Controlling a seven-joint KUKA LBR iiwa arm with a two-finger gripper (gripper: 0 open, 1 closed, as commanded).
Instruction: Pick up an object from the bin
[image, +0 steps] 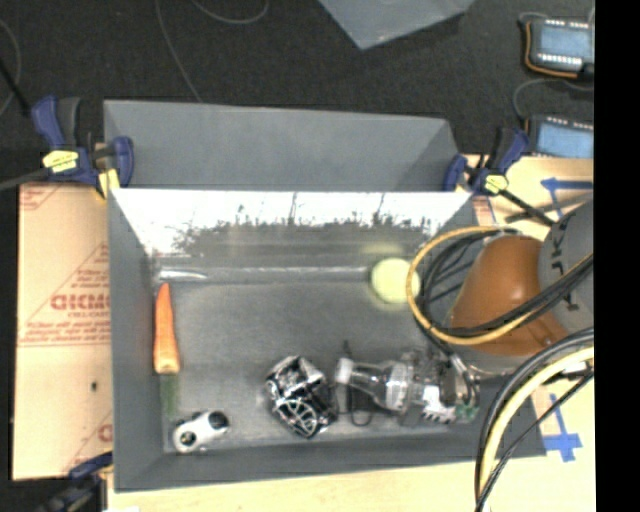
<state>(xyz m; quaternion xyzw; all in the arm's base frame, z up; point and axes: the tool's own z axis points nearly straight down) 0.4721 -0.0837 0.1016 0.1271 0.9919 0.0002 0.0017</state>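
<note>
My gripper is low in the bin's front right part, under the arm's orange cover. Just to its left lies a black-and-white crumpled, netted thing, close to the gripper's end; whether they touch I cannot tell. A pale yellow-green ball rests behind the gripper, toward the back right, partly behind a cable loop.
An orange carrot with a green stem end lies along the left wall. A small white and grey piece with a dark hole sits in the front left corner. The arm and its cables cover the bin's right side.
</note>
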